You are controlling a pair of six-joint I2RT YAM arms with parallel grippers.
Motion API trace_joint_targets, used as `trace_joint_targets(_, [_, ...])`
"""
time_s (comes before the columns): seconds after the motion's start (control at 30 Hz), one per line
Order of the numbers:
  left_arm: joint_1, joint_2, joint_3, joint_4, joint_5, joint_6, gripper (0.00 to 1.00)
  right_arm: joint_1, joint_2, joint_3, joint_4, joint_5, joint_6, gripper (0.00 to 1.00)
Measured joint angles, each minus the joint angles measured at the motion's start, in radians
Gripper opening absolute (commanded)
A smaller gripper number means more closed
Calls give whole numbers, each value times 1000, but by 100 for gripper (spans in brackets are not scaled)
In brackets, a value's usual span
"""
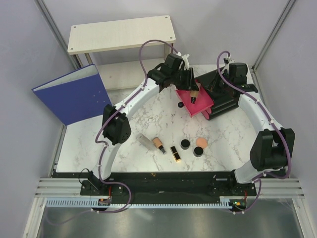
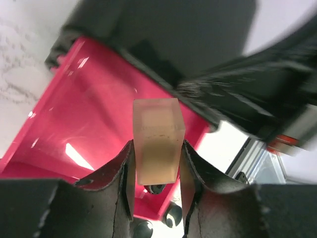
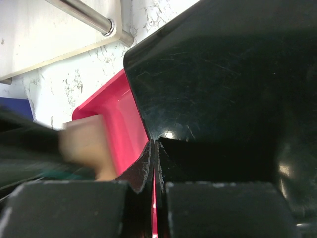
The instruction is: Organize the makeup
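From above, the left gripper (image 1: 194, 94) hung over the pulled-out pink drawer (image 1: 200, 106). Its wrist camera showed the jaws clamped on a peach tube (image 2: 156, 136). The right gripper (image 3: 154, 151), jaws pressed together on nothing, sat at the black organizer (image 3: 223, 74). Only the overhead view caught the second tube (image 1: 159, 144), lipstick (image 1: 175, 153), black jars (image 1: 185, 144) (image 1: 198, 151) and puff (image 1: 201, 142) out on the marble table (image 1: 99, 144).

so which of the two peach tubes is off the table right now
The peach tube clamped in the left gripper, over the pink drawer; the other tube lies on the table beside the lipstick.
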Motion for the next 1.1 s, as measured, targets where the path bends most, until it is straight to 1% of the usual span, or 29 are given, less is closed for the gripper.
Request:
trace_joint_targets(0.13, [15,32,-80,27,7,-47,5,1,-6,-3,-1,8,-3,0])
trace_joint_targets(0.23, [12,33,-128,29,16,-60,14,1,-11,-8,-1,12,-5,0])
trace_joint_targets(0.27, [12,33,-128,30,18,-61,21,1,-13,-10,-1,12,-5,0])
trace_joint_targets(0.33, [10,33,-128,47,19,-61,29,1,-14,-11,-1,15,-7,0])
trace_joint_targets(0.37, [8,33,-128,54,19,-61,37,1,-15,-11,-1,15,-7,0])
trace_joint_targets(0.47, [7,33,-128,59,19,-60,50,1,-15,-11,-2,15,-7,0])
trace_joint_targets(0.7, [7,33,-128,75,24,-54,54,1,-14,-9,-4,16,-7,0])
trace_joint_targets(0.8, [7,31,-128,78,25,-43,56,1,-14,-5,-9,18,-7,0])
trace_joint_targets(0.87, [7,23,-128,76,24,-29,61,1,-13,1,-17,19,-7,0])
trace_joint_targets(1.0, [7,-24,-128,75,21,9,64,2,-13,18,-48,35,-7,0])
trace_joint_targets(1.1, [7,-91,-129,69,18,55,70,2,-12,40,-90,58,-12,0])
